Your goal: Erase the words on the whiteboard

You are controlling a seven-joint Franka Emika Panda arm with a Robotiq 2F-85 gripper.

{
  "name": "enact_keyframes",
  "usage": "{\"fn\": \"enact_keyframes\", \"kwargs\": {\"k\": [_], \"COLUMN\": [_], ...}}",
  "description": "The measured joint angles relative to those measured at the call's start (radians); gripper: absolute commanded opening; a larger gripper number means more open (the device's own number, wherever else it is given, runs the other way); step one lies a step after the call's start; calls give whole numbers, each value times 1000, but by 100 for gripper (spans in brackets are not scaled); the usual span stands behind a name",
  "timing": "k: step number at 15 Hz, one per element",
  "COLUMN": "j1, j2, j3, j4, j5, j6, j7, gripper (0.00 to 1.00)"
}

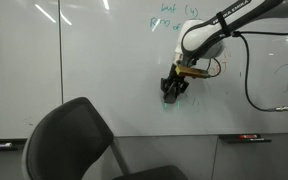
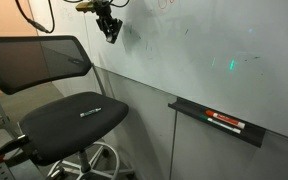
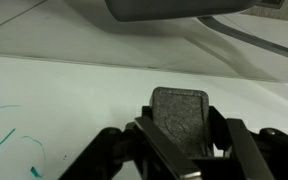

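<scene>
My gripper is shut on a dark grey eraser, with the fingers clamped on its sides, and holds it against or very near the whiteboard. Green writing sits high on the board above the gripper. In the wrist view green marks lie on the board at the lower left of the eraser. In an exterior view the gripper is at the top left of the board, with faint red writing to its right.
A black office chair stands in front of the board, also in an exterior view. A marker tray holds a red marker and a green marker. A black cable hangs from the arm.
</scene>
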Motion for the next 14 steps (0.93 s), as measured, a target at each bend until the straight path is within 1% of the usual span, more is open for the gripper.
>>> {"fn": "enact_keyframes", "kwargs": {"k": [7, 14], "j1": [4, -14], "j2": [95, 159], "j3": [4, -19], "j4": [115, 183], "j5": [7, 13], "j6": [-173, -278], "j7": [-145, -204], "gripper": [31, 31]}}
